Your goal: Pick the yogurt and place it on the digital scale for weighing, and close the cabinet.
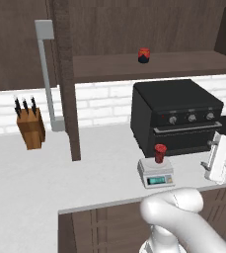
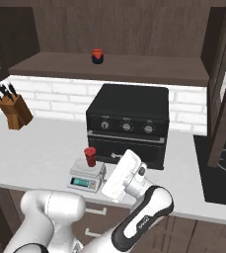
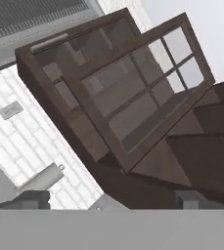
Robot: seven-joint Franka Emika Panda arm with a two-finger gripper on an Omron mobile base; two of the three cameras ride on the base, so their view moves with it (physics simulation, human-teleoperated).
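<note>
Left base view: yogurt upright on digital scale.

Black oven sat on white counter, three knobs across front, just behind hand in right base view. Knife block with dark-handled knives stood far left of hand, near white brick backsplash. Squat red-topped, navy-bottomed jar stood on shelf above oven. Black cooktop lay right of hand.

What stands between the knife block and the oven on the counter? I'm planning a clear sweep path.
The open cabinet door stands edge-on between knife block and oven, in the left base view.
</note>
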